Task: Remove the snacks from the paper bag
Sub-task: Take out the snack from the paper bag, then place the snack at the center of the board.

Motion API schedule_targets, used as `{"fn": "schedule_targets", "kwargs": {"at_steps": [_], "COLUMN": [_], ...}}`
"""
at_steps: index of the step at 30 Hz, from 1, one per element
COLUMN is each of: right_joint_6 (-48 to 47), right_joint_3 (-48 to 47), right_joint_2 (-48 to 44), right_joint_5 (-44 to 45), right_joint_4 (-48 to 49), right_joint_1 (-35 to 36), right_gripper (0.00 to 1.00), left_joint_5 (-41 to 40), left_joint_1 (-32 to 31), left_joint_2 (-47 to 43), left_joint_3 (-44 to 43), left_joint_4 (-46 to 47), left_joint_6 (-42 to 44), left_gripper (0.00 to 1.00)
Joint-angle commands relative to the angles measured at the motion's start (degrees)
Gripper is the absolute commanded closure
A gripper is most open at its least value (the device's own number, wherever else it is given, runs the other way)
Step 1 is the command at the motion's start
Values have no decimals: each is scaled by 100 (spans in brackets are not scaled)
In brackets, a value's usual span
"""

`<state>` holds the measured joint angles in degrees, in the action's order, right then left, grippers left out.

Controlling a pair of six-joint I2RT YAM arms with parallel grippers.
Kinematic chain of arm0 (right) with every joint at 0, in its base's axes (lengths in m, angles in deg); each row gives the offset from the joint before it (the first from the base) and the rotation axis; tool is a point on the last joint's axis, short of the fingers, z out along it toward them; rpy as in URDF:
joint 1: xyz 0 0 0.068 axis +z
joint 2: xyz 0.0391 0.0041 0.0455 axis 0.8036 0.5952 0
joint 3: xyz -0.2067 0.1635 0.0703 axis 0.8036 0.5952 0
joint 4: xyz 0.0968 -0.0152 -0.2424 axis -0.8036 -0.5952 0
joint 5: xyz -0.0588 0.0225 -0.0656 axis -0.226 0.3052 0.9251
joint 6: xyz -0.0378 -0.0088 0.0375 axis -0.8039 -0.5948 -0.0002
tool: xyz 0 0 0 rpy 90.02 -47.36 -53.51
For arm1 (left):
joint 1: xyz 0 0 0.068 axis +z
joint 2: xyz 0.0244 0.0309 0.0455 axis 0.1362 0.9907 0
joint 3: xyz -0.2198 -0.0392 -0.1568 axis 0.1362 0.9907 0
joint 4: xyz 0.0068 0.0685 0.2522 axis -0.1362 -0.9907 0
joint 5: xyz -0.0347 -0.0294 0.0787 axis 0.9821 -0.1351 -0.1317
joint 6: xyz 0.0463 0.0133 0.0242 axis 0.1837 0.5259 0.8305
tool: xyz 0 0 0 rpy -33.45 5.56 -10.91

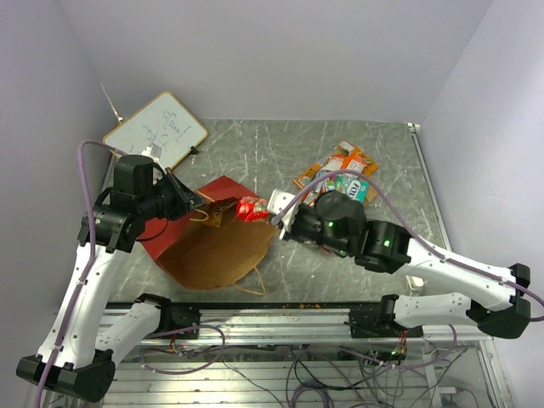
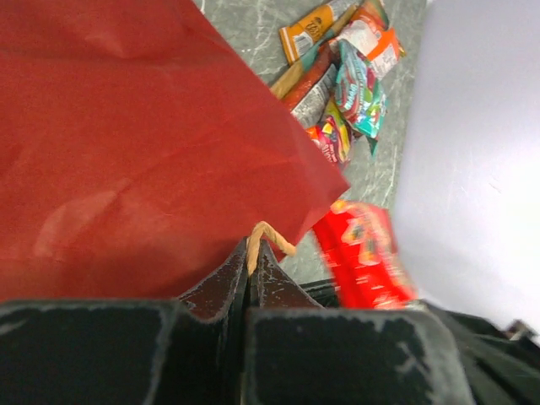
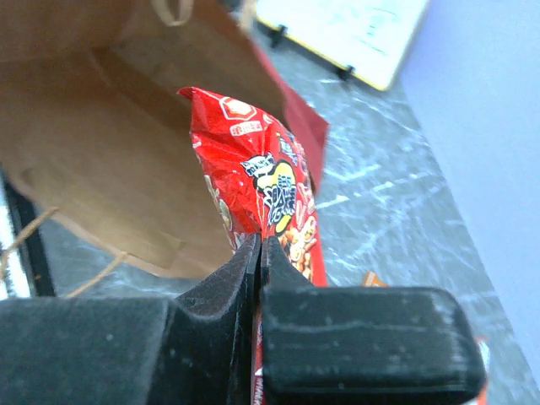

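Note:
The paper bag point(image 1: 208, 242) lies on its side, red outside point(image 2: 126, 143) and brown kraft inside point(image 3: 93, 160), mouth towards the right arm. My left gripper point(image 2: 251, 261) is shut on the bag's tan loop handle point(image 2: 268, 234) and holds the upper edge up. My right gripper point(image 3: 260, 253) is shut on a red snack packet point(image 3: 253, 181), held just outside the bag's mouth; it also shows in the top view point(image 1: 252, 208) and the left wrist view point(image 2: 363, 253). Several snacks point(image 1: 340, 174) in orange, teal and red lie in a pile on the table at the right.
A small white whiteboard point(image 1: 155, 129) stands at the back left of the grey table point(image 1: 255, 144). The bag's lower loop handle point(image 1: 253, 285) lies near the front rail. White walls close in at the left, back and right.

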<state>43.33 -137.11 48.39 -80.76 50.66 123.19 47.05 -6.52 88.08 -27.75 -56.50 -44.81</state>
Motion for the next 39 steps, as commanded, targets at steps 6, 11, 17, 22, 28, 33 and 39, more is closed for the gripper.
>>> {"fn": "schedule_targets", "kwargs": {"at_steps": [6,11,17,22,28,33,39], "right_joint_6": [-25,-249,-637,-693,-627,-536,-613], "right_joint_3": [-348,-257,-320,-481,-316,-202,-164], "right_joint_2": [-343,7,290,269,245,556,1140], "right_joint_5": [-230,-664,-1359,-2313,-1785,-1284,-1073], "right_joint_4": [-425,-298,-149,-35,-31,281,633], "right_joint_1": [-1936,-3017,-3881,-4343,-4409,-4612,-5086], "right_gripper": [100,100,100,100,100,100,100], "left_joint_5": [-103,5,5,38,145,292,315], "left_joint_1": [-23,-24,-15,-23,-22,-16,-22], "left_joint_2": [274,401,524,770,1063,1140,1052], "left_joint_3": [22,-106,-205,-431,-663,-596,-543], "left_joint_4": [58,98,180,235,296,419,434], "left_joint_6": [162,318,410,560,681,633,579], "left_gripper": [93,93,93,93,93,93,93]}}
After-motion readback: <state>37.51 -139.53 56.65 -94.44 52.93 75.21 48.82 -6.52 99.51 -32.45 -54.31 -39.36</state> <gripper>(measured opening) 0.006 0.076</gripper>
